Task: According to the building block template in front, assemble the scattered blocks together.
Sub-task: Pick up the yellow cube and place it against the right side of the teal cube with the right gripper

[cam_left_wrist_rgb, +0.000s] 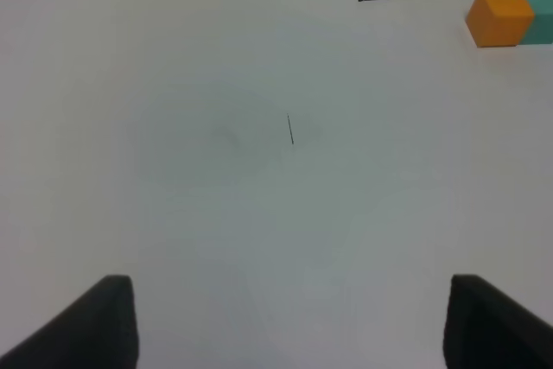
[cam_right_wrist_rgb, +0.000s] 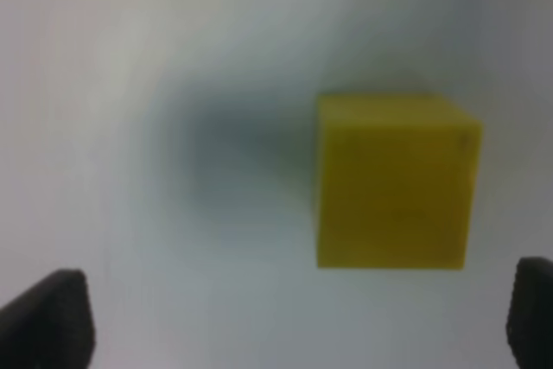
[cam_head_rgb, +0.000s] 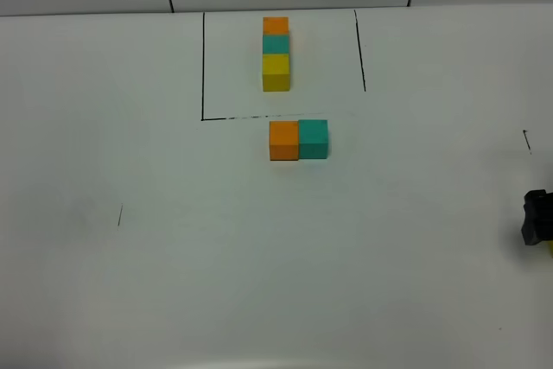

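Matte orange cube (cam_head_rgb: 283, 140) and teal-green cube (cam_head_rgb: 313, 138) touch, just near of the black-framed three-cube template row (cam_head_rgb: 276, 54). At the right edge, the right gripper (cam_right_wrist_rgb: 294, 321), jaws spread wide, faces the ungripped yellow cube (cam_right_wrist_rgb: 393, 181); the left gripper (cam_left_wrist_rgb: 294, 326) gapes empty.

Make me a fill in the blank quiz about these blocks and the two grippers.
In the building block template, the middle cube is ____. The loose teal cube touches a neighbour cube coloured ____. The single cube before the right gripper is ____. The left gripper is ____, nothing between its fingers. Missing words: teal; orange; yellow; open.
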`<control>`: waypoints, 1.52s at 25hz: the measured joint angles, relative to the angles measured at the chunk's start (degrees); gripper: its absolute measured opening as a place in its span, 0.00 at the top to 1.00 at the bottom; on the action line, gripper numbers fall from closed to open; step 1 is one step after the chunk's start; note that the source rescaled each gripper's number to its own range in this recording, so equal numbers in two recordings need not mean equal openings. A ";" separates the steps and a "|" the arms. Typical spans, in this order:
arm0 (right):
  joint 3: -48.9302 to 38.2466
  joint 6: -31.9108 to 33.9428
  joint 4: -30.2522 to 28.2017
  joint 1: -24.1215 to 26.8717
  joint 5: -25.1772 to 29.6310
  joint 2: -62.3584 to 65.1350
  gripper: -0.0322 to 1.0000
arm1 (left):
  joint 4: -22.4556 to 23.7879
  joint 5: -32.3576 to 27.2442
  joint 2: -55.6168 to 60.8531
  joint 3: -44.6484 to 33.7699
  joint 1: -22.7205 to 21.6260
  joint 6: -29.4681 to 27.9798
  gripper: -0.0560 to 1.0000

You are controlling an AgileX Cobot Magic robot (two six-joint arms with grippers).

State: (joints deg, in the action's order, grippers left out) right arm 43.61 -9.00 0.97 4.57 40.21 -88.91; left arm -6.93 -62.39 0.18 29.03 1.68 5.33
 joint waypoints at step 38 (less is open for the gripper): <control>19.67 -38.31 -6.28 -15.88 9.89 -13.50 0.95 | 0.00 0.00 0.00 0.00 0.00 0.00 0.37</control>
State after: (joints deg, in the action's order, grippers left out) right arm 63.28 -47.31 -5.31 -11.31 50.11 -102.42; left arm -6.93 -62.39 0.18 29.03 1.68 5.33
